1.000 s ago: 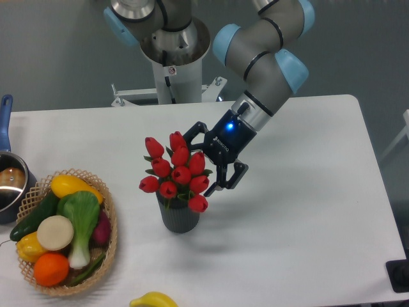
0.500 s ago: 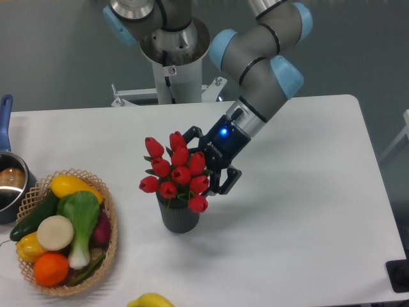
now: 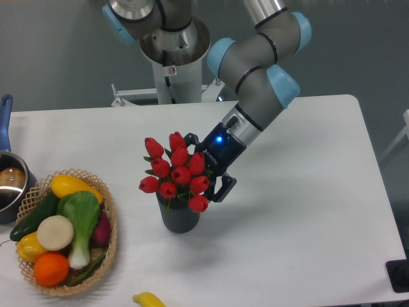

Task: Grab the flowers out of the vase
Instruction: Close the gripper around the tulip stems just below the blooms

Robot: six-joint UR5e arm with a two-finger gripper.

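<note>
One gripper (image 3: 203,167) is ours to work with, and its two fingers are spread apart, one behind the flowers (image 3: 174,172) and one at their right edge, clamping nothing. We reach in from the right, so the bunch lies just to our left, partly between the fingers. Its stems run upright into the vase (image 3: 179,217), which stands mid-table. We count about ten red buds, one vase, and one basket (image 3: 110,245) of vegetables well apart on the left
</note>
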